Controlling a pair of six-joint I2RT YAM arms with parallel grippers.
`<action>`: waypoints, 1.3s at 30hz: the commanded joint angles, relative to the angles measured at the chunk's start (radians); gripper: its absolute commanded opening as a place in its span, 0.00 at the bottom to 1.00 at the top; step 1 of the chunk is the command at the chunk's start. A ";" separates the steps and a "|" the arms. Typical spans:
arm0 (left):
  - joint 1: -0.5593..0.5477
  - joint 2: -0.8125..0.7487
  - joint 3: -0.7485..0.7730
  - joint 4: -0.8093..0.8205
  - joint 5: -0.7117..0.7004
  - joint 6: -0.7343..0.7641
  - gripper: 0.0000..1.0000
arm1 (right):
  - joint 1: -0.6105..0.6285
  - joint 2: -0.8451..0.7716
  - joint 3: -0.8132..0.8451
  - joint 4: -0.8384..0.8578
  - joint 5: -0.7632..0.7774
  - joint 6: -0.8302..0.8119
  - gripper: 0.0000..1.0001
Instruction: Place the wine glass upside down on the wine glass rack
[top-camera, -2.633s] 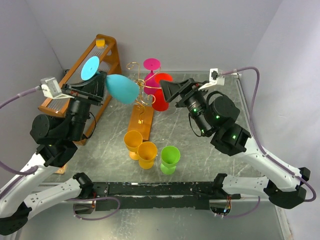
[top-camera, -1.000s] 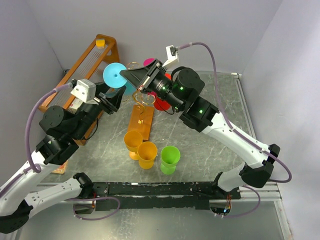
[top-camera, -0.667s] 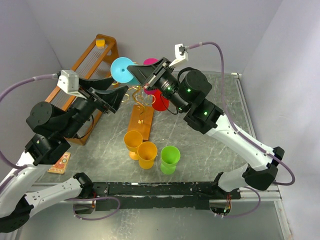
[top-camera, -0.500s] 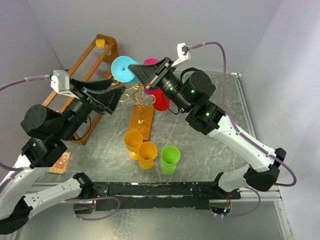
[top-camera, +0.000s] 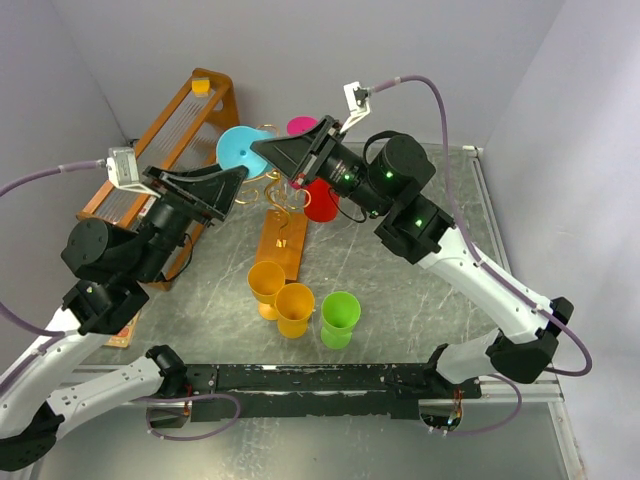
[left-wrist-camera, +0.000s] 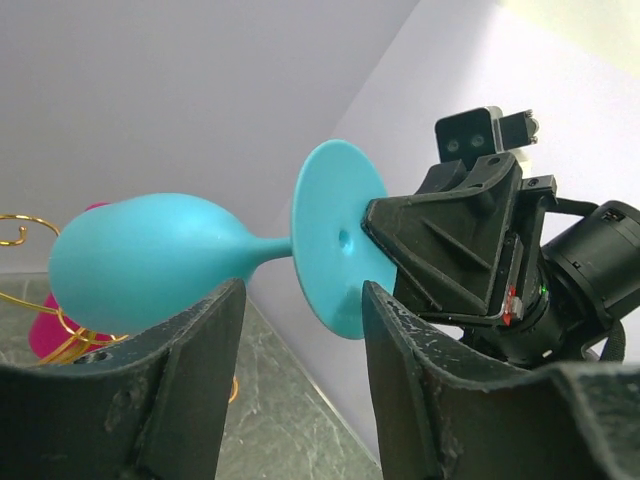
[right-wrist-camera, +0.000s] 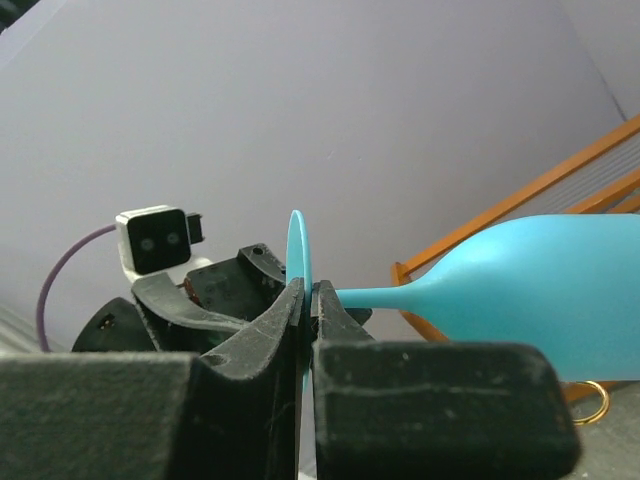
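**Overhead view.** The right gripper (top-camera: 260, 146), reaching in from 3 o'clock, is clenched on the rim of the round foot of the turquoise wine glass (top-camera: 236, 151). The glass lies on its side in the air, carried by that foot alone, at 11 o'clock of the wine glass rack (top-camera: 281, 192), a tree of gold wire curls on a narrow wooden base; its bowl is hidden here beneath the gripper. The left gripper (top-camera: 230, 186) sits at 9 o'clock of the rack, jaws released and spread, grasping nothing. A pink glass (top-camera: 304, 127) shows its foot uppermost at 12 o'clock of the rack; a red glass (top-camera: 321, 203) hangs upside down on the rack at 3 o'clock. Two orange cups (top-camera: 294, 305) and a green cup (top-camera: 340, 315) stand at 6 o'clock. A slanted wooden shelf rack (top-camera: 172, 128) stands at 10 o'clock.

**Left wrist view.** The stem runs level, bowl toward 9 o'clock and foot toward 3 o'clock, beyond the parted fingers (left-wrist-camera: 170, 390). The bowl is just beside the rack's gold wire; whether they touch cannot be told.

**Right wrist view.** The right gripper's two fingers pinch the foot disc, which is seen edge-on between them.
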 joint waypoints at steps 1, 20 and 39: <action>-0.003 -0.035 -0.038 0.133 -0.004 -0.028 0.58 | -0.032 0.008 0.015 0.028 -0.147 0.042 0.00; -0.002 0.011 0.028 0.128 -0.108 0.147 0.07 | -0.048 -0.027 -0.013 -0.035 -0.057 0.004 0.49; -0.002 0.144 0.033 0.118 -0.533 0.182 0.07 | -0.069 -0.184 -0.165 -0.154 0.261 -0.026 0.70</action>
